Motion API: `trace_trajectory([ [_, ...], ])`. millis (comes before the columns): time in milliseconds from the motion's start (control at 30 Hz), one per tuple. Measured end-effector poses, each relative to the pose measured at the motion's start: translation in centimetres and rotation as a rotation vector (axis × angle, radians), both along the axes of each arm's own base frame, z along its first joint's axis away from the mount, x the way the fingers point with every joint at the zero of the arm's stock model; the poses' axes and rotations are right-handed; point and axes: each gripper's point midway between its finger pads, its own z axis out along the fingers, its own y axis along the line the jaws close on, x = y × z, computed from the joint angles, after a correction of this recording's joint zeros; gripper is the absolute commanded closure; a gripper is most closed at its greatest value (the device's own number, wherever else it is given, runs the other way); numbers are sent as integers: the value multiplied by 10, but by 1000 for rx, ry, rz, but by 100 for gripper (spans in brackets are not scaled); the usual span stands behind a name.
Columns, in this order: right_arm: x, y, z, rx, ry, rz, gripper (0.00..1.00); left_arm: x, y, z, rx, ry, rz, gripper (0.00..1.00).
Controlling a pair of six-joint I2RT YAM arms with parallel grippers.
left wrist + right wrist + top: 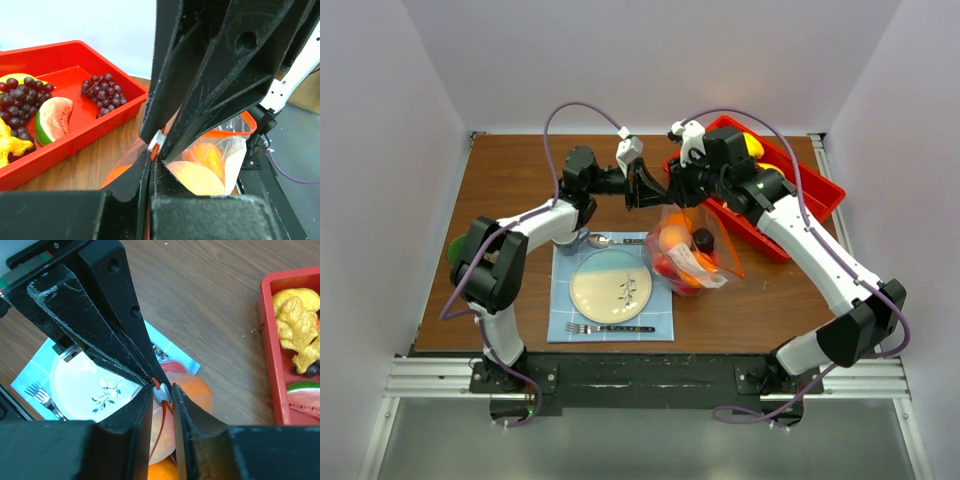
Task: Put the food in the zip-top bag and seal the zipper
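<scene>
Looks like the sealing step: right hand (162,390) closed on the zipper (225,133), left hand (151,162) pinching the zip-top bag (708,255) rim right against it, food (675,250) hanging below both. Next needs a steady slide along the mouth. Grapes (104,95) sit unbagged in the tray (75,145) though.

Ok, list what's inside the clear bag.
Through the zip-top bag show orange fruits, a red apple and a dark piece. Anything beneath those is covered by the pile and the crinkled plastic.
</scene>
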Motion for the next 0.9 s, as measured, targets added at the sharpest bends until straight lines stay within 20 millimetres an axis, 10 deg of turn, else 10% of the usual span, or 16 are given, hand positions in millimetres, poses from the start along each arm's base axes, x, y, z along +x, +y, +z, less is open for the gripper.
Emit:
trace_trajectory([
  [900,-9,-32,-12,-12,-10,-162,86,34,-9,-6,-15,134,269,100],
])
